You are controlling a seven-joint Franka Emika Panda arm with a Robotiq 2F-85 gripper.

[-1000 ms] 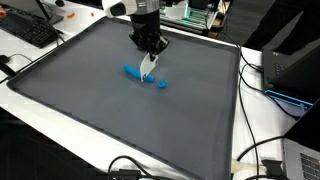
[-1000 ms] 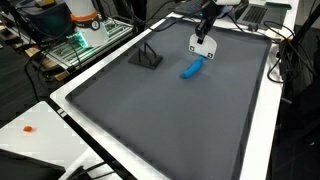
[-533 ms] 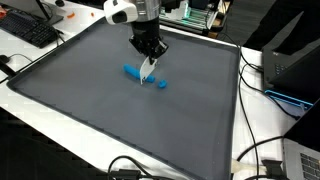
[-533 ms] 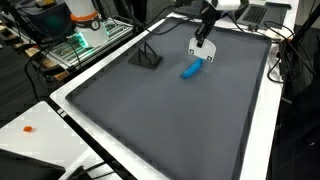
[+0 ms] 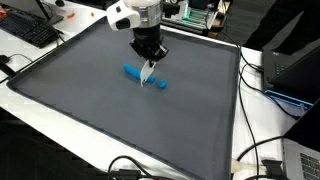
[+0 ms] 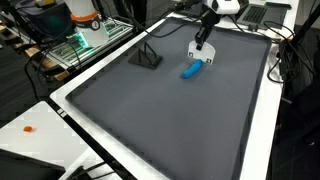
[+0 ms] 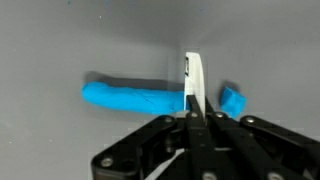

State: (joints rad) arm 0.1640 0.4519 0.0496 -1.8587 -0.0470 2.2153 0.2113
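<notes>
My gripper is shut on a thin flat white piece that hangs down from the jaws. In the wrist view the white piece stands edge-on between a long blue stick and a small separate blue chunk. The gripper is over the end of the stick near the chunk. In both exterior views the blue stick lies on a dark grey mat, with the small chunk visible beside it only in the first. I cannot tell if the white piece touches the mat.
The dark mat covers a white table. A black triangular stand sits on the mat's far side. A keyboard, a black box and cables lie around the edges.
The gripper has come down a little. The blue stick and chunk have not moved.
</notes>
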